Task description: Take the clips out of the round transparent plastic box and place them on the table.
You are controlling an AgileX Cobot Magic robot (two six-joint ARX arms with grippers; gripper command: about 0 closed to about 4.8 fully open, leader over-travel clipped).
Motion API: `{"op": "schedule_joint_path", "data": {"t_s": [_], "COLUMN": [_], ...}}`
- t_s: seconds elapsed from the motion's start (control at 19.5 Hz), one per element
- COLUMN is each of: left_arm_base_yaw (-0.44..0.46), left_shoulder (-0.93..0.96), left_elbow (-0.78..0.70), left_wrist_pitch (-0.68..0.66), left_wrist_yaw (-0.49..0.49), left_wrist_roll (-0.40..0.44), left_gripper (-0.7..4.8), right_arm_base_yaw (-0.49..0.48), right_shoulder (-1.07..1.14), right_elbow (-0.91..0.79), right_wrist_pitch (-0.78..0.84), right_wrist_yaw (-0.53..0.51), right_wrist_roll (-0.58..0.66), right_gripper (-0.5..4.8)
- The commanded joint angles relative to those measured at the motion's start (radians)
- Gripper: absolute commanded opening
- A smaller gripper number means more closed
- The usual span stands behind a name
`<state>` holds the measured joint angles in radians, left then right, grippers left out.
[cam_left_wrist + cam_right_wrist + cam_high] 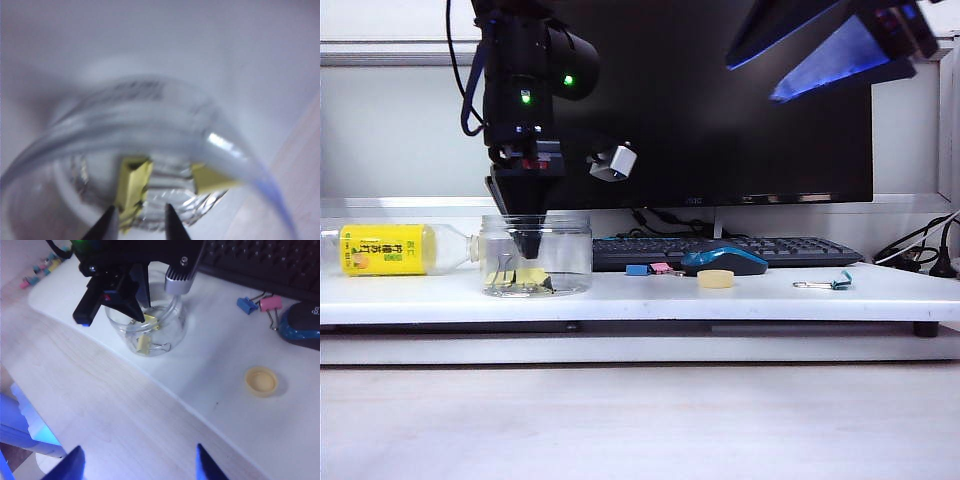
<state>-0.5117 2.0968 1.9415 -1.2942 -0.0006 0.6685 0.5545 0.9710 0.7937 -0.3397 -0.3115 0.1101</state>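
The round transparent plastic box (570,250) stands upright on the white table (770,300), left of the middle. Pale-yellow clips (528,279) lie on its bottom. My left gripper (530,250) reaches straight down into the box. In the left wrist view its dark fingertips (109,224) stand apart about halfway down the box, open; one yellow clip (132,184) lies below one fingertip, another clip (211,178) farther off. My right gripper (752,80) hangs high at the right, open and empty (140,462), looking down on the box (172,330) and its clips (143,343).
A clear bottle with a yellow label (385,250) lies left of the box. To the right are a black keyboard (770,248), a blue mouse (725,260), blue (637,269) and pink (660,268) clips, a cream disc (715,278) and a teal clip (830,284). A monitor stands behind.
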Motion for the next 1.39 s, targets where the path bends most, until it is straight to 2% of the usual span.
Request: {"op": "schedule_joint_path", "data": {"t_s": [0.05, 0.77, 0.92, 0.98, 1.03, 1.13, 1.39], "left_arm_base_yaw": [0.001, 0.006, 0.005, 0.005, 0.005, 0.005, 0.005], "left_shoulder": [0.010, 0.062, 0.063, 0.063, 0.063, 0.063, 0.063], "left_elbow": [0.003, 0.003, 0.003, 0.003, 0.003, 0.003, 0.003], "left_wrist_pitch": [0.010, 0.032, 0.051, 0.054, 0.055, 0.058, 0.072], "left_wrist_yaw": [0.013, 0.013, 0.012, 0.012, 0.012, 0.012, -0.004], "left_wrist_roll": [0.012, 0.011, 0.010, 0.008, 0.008, 0.008, -0.001], "left_gripper": [1.33, 1.28, 1.04, 0.61, 0.41, 0.24, 0.21], "right_arm_base_yaw": [0.000, 0.000, 0.000, 0.000, 0.000, 0.000, 0.000], "right_shoulder": [0.021, 0.022, 0.022, 0.022, 0.022, 0.022, 0.022], "right_elbow": [0.030, 0.030, 0.030, 0.030, 0.030, 0.030, 0.030], "right_wrist_pitch": [0.004, -0.001, -0.001, -0.001, -0.001, -0.002, -0.002], "right_wrist_yaw": [-0.005, -0.005, -0.005, -0.005, -0.005, -0.005, -0.005], "right_wrist_roll": [-0.013, -0.018, -0.029, -0.029, -0.029, -0.029, -0.030], "right_gripper": [2.84, 2.84, 2.84, 2.84, 2.84, 2.84, 2.84]}}
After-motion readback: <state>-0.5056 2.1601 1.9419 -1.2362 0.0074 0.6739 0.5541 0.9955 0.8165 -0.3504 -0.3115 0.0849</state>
